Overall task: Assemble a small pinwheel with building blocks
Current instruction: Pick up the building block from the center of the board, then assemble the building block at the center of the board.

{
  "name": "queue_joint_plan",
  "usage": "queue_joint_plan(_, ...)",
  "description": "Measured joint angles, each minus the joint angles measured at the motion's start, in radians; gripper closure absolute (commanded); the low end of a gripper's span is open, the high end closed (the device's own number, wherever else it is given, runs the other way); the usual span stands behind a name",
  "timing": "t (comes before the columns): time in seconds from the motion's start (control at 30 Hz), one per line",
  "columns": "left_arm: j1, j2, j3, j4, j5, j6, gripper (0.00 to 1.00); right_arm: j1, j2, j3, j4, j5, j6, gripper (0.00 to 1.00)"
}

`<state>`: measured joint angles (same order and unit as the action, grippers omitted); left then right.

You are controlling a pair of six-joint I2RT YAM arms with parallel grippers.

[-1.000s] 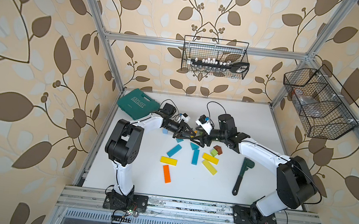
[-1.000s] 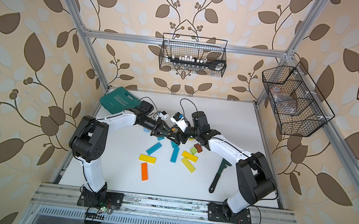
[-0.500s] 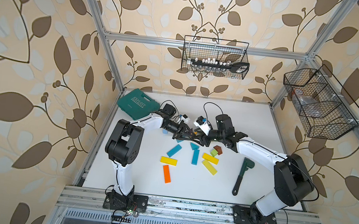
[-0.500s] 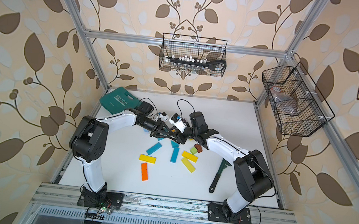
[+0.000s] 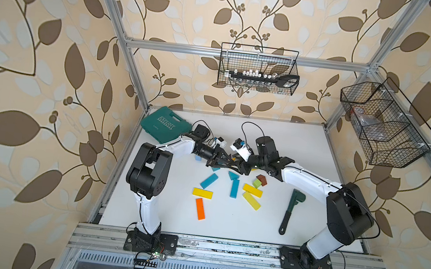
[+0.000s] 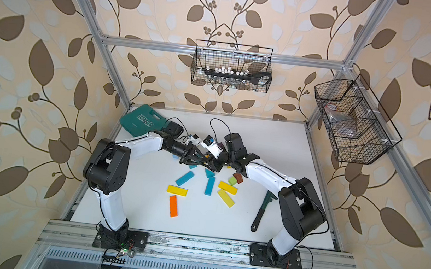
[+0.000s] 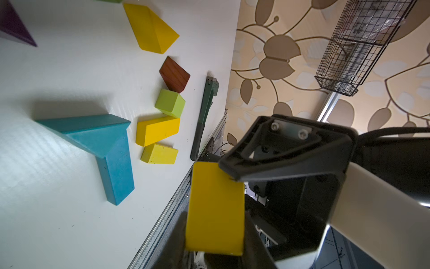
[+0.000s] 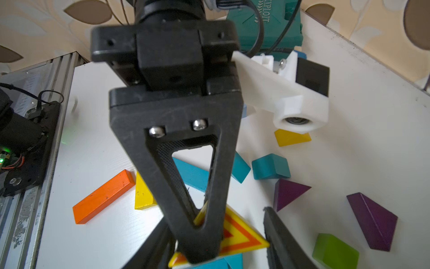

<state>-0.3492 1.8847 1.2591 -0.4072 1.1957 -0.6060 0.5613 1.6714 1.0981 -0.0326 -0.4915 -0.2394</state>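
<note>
Raised between the 2 gripper tips, at centre frame in both top views, above the loose blocks: 1 striped wedge (image 7: 215,209), a plain yellow rectangle at lower centre of the left wrist view. At bottom centre of the right wrist view, the same striped wedge (image 8: 242,235) showing a triangular face of nested yellow and orange bands. Left gripper (image 7: 215,242): 1 finger along each flank of the wedge, pressing or just parted impossible to tell. Right gripper (image 8: 213,242): clamped on the wedge, 1 fingertip against its upper edge in the left wrist view. Just below the grippers in a top view, flat on the white table (image 5: 302,149): 3 yellow bars (image 5: 202,192), 2 teal bars (image 5: 209,181), 1 orange bar (image 5: 200,209) lowest of all, 1 green cube (image 5: 257,183) just beside 1 brown block (image 5: 262,180). In the right half of the right wrist view: 2 purple wedges (image 8: 288,193) and 2 teal wedges (image 8: 271,166). At upper centre of the left wrist view: 1 plain yellow wedge (image 7: 151,28) near the brown block. Farther out in a top view: 1 dark green wrench (image 5: 291,211) right of the blocks, 1 teal case (image 5: 166,124) at the table's upper left corner, 2 black wire baskets (image 5: 258,68) on the walls, at top centre and upper right.
</note>
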Motion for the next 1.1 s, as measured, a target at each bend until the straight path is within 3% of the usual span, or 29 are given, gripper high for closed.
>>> queue_joint_plan(0.1, 0.054, -0.029, -0.045, 0.038, -0.037, -0.061, 0.41, 0.032, 0.027, 0.027, 0.000, 0.047, 0.083, 0.79)
queue_joint_plan(0.2, 0.138, -0.078, -0.103, 0.073, -0.076, -0.119, 0.37, 0.067, 0.055, 0.052, -0.001, 0.108, 0.187, 0.82)
queue_joint_plan(0.37, 0.302, -0.211, -0.228, 0.091, -0.162, -0.191, 0.30, 0.143, 0.143, 0.171, -0.085, 0.352, 0.405, 0.87)
queue_joint_plan(0.5, 0.388, -0.348, -0.257, -0.005, -0.341, -0.185, 0.01, 0.227, 0.243, 0.338, -0.233, 0.581, 0.595, 0.88)
queue_joint_plan(0.67, 0.424, -0.530, -0.269, -0.138, -0.570, -0.180, 0.01, 0.304, 0.417, 0.601, -0.441, 0.817, 0.747, 0.88)
queue_joint_plan(0.8, 0.438, -0.572, -0.269, -0.223, -0.697, -0.168, 0.01, 0.339, 0.544, 0.765, -0.580, 0.941, 0.821, 0.89)
queue_joint_plan(1.1, 0.442, -0.516, -0.269, -0.291, -0.759, -0.131, 0.01, 0.340, 0.696, 0.969, -0.716, 1.042, 0.912, 0.89)
